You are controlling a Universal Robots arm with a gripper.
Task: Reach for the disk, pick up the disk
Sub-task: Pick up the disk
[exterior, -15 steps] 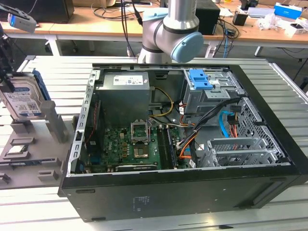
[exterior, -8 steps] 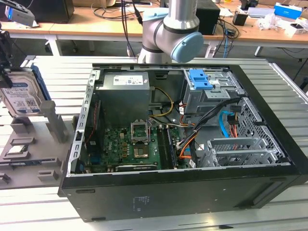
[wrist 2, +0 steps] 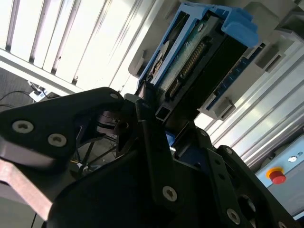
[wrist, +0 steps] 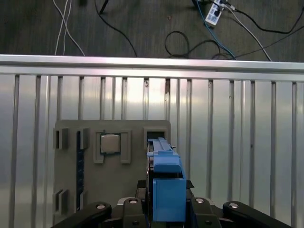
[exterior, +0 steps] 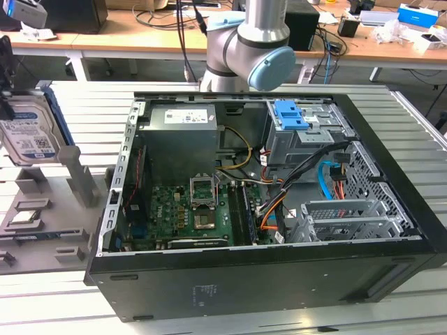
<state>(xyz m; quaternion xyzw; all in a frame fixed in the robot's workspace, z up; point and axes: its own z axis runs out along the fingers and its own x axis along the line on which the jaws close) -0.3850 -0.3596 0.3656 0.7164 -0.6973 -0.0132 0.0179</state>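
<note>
The hand-sized silver metal hard drive with its bright blue plastic bracket, the disk [exterior: 28, 132], sits at the exterior view's far left, above the grey plastic holder tray [exterior: 42, 230]. In the first wrist view the gripper [wrist: 166, 187] straddles the bracket edge-on, and the black fingers [wrist 2: 149, 128] appear clenched on the disk, one on each side. I cannot tell whether its lower edge is clear of the tray's empty slot [wrist: 154, 135].

The main risk, as I judge it, is the grip itself. The fingers bear on smooth plastic and the drive looks heavy, so it could slide or tilt and catch on the slot walls, dragging the tray.

A small square silver processor chip [wrist: 110, 142] lies in the tray just beside the slot, and a dropped drive could strike it. The open black computer case [exterior: 279, 279] stands to the right on the slatted metal desk [wrist: 237, 142], close to the tray.
</note>
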